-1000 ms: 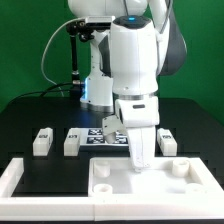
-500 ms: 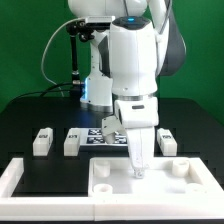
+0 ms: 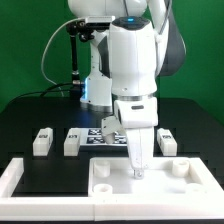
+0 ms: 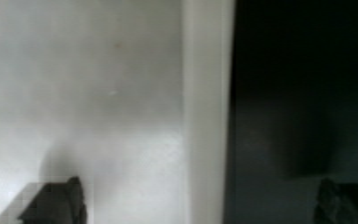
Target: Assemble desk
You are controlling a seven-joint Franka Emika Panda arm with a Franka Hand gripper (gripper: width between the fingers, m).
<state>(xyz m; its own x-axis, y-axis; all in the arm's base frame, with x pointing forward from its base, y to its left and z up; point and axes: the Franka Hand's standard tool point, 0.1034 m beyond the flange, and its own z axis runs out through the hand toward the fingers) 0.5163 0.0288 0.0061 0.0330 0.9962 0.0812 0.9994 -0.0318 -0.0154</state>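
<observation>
The desk's white top panel (image 3: pixel 160 180) lies at the front, towards the exterior view's right, with round holes near its corners. My gripper (image 3: pixel 138 170) points straight down astride the panel's back edge. Its white tip blends with the panel, but no leg stands under it. In the wrist view my gripper (image 4: pixel 202 200) is open. The dark fingertips (image 4: pixel 51 202) sit far apart at the corners, over a blurred white surface (image 4: pixel 87 100) that ends short of the other finger. Three white block legs (image 3: pixel 41 141) (image 3: pixel 72 142) (image 3: pixel 168 143) stand on the black mat.
The marker board (image 3: pixel 104 136) lies on the mat behind the panel, between the legs. A large white rail (image 3: pixel 20 176) frames the mat at the front, on the exterior view's left. The robot's base and cables stand at the back.
The arm stays over the panel. The gripper is open wider than a second ago, at the same height. The legs and the panel have not moved.
</observation>
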